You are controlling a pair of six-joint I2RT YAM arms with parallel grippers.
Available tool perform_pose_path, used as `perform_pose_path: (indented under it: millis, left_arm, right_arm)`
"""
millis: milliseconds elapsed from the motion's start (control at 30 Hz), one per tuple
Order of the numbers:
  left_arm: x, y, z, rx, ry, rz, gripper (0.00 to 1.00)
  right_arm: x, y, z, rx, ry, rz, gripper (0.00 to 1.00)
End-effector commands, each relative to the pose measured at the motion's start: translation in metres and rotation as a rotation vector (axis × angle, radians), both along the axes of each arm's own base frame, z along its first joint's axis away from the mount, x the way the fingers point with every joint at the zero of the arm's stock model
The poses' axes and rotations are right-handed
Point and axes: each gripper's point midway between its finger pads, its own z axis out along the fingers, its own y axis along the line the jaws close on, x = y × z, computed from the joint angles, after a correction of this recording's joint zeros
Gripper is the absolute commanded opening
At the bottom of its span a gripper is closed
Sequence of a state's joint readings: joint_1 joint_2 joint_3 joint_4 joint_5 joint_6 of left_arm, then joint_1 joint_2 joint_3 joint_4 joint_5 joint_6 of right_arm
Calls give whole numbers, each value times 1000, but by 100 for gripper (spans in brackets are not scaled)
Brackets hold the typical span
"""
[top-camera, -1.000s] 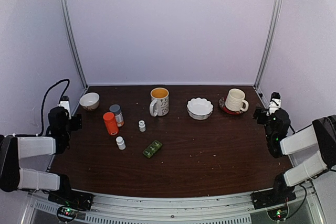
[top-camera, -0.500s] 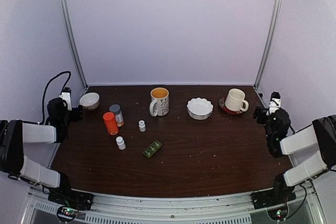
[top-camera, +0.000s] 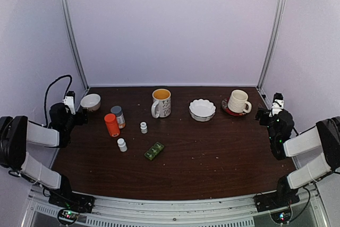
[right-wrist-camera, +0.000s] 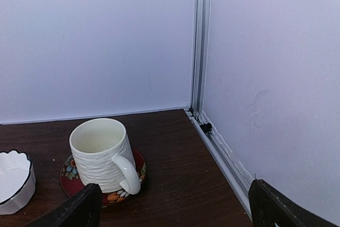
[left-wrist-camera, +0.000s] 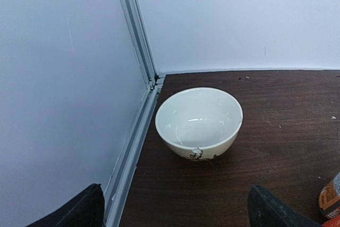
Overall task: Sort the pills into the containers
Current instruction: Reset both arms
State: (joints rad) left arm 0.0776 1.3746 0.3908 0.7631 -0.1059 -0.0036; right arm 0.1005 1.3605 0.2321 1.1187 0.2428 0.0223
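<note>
Desk point(top-camera: 223, 158) first: dark wood filling the booth, an arm at each side edge. The left end effector point(left-wrist-camera: 175, 213) hangs at the far-left corner, fingers spread wide with nothing between them, facing a small white bowl point(left-wrist-camera: 199, 123). The right end effector point(right-wrist-camera: 175, 208) is likewise spread and empty at the right edge, facing a ribbed white mug point(right-wrist-camera: 103, 155) on a saucer. At the far middle stand a yellow-lined mug point(top-camera: 161, 103) and a scalloped bowl point(top-camera: 202, 109). Left of centre are an orange bottle point(top-camera: 111, 125), a grey-capped bottle point(top-camera: 118, 116) just beside it, a small white bottle point(top-camera: 143, 127) and a second white bottle point(top-camera: 122, 144). The dark-green pill box point(top-camera: 154, 151) lies near the centre, nearer than the bottles and well apart from both arms. I see no loose pills, so I judge the sorting not yet begun and every step left.
</note>
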Motion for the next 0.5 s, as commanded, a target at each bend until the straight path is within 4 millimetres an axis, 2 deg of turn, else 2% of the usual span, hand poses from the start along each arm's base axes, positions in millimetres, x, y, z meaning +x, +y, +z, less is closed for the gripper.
perform_pose_path:
  millis: [0, 133, 167, 267, 400, 467]
  left_arm:
    - [8, -5, 17, -8, -81, -40, 97]
    - [1, -11, 11, 16, -111, -56, 98]
    - [-2, -8, 17, 19, -146, -32, 98]
    - [-4, -2, 17, 20, -147, 8, 98]
    - [2, -15, 13, 31, -115, -75, 98]
    - [2, -16, 14, 30, -118, -77, 98]
  right_arm:
    - [2, 3, 7, -6, -21, 13, 100]
    - [2, 3, 7, -6, -21, 12, 100]
    - [2, 3, 7, -6, -22, 12, 100]
    - [3, 4, 7, -6, -22, 14, 100]
    - [3, 4, 7, -6, -23, 13, 100]
    - [3, 4, 7, -6, -22, 13, 100]
